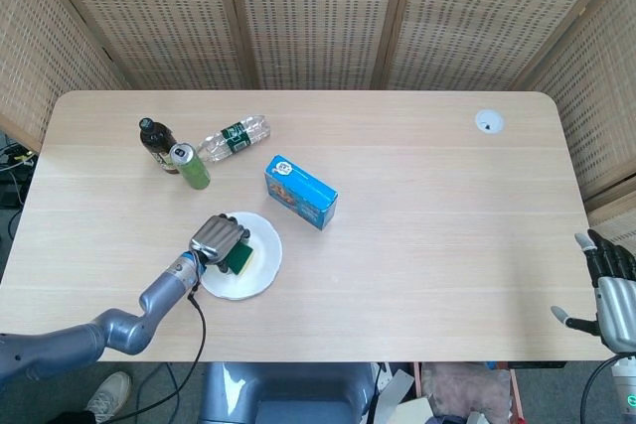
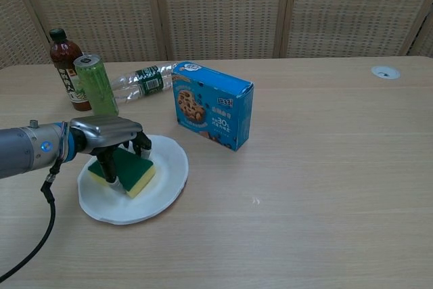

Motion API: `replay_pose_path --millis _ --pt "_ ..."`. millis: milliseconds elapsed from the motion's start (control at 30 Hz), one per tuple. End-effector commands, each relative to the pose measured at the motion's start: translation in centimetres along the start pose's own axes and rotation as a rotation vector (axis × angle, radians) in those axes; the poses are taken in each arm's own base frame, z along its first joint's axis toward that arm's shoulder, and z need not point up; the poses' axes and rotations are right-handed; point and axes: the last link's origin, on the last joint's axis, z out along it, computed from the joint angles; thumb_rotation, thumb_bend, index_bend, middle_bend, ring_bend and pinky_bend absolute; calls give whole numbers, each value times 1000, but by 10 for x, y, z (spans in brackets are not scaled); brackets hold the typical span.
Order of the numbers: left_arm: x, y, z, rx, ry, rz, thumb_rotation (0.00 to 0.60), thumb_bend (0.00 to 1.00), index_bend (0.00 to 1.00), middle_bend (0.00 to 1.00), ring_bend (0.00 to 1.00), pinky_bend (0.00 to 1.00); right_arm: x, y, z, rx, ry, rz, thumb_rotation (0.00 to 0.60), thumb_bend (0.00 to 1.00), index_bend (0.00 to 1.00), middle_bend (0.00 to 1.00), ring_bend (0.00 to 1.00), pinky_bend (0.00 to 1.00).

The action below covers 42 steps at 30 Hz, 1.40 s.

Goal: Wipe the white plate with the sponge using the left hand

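Note:
The white plate [image 1: 260,275] [image 2: 166,181] lies near the table's front left. On it rests a sponge [image 1: 239,256] [image 2: 130,170], green on top and yellow underneath. My left hand [image 1: 219,237] [image 2: 108,135] grips the sponge from above with its fingers curled down around it, pressing it onto the plate's left half. My right hand [image 1: 606,287] hangs off the table's right front corner, fingers apart, holding nothing; the chest view does not show it.
Behind the plate stand a green can [image 1: 191,167] [image 2: 95,86] and a dark brown bottle [image 1: 156,143] [image 2: 67,67], with a clear water bottle [image 1: 235,136] [image 2: 141,80] lying on its side. A blue cookie box [image 1: 300,192] [image 2: 213,104] sits just right of the plate.

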Motion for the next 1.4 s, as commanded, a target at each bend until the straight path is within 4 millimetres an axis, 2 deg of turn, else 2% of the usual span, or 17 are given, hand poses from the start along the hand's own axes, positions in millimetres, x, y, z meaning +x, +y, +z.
replay_pose_path --millis 33,200,300,333,433,633,767,900,1067,1133,1167,1200,1267,1333,1400 --pt "-4 5 3 -5 -9 23 600 150 575 451 277 250 0 0 0 -1 0 1 600 0 0 0 0 0" --pt "-5 9 4 -9 -12 36 600 150 575 451 277 240 1 1 0 -1 1 9 600 0 0 0 0 0" --pt "5 9 1 -9 17 4 600 150 575 451 277 229 2 1 -1 2 3 14 600 0 0 0 0 0" --pt "24 4 -6 -5 80 -25 600 149 575 451 277 229 3 0 -1 4 5 18 600 0 0 0 0 0" --pt "45 -9 -21 8 132 -32 600 150 576 451 277 229 4 0 -2 9 4 21 600 0 0 0 0 0" --pt "58 -43 -40 85 150 -16 600 150 575 450 277 229 4 -1 -3 15 4 23 600 0 0 0 0 0" --pt "53 -73 -52 162 131 -20 600 150 575 450 277 229 4 -2 -5 19 7 23 600 0 0 0 0 0" --pt "34 -112 -62 265 82 -13 600 150 575 450 277 229 4 -4 -6 25 7 19 600 0 0 0 0 0" --pt "5 -142 -66 333 26 -3 600 150 551 409 277 225 4 -7 -7 33 15 11 600 0 0 0 0 0" --pt "-12 -149 -60 357 1 -9 600 150 500 370 272 214 3 -6 -7 28 15 8 600 0 0 0 0 0" --pt "-15 -150 -58 357 -3 -6 600 150 428 316 246 196 3 -6 -7 27 12 9 600 0 0 0 0 0" --pt "-19 -151 -57 356 -13 -7 600 150 347 251 202 173 3 -7 -7 26 10 9 600 0 0 0 0 0" --pt "-23 -151 -56 354 -33 -17 600 115 81 52 46 60 3 -7 -6 26 11 10 600 0 0 0 0 0" --pt "-25 -150 -55 352 -47 -29 600 47 0 0 0 6 4 -7 -6 25 15 12 600 0 0 0 0 0" --pt "-23 -148 -56 347 -46 -50 600 1 0 0 0 0 5 -6 -6 24 19 14 600 0 0 0 0 0"
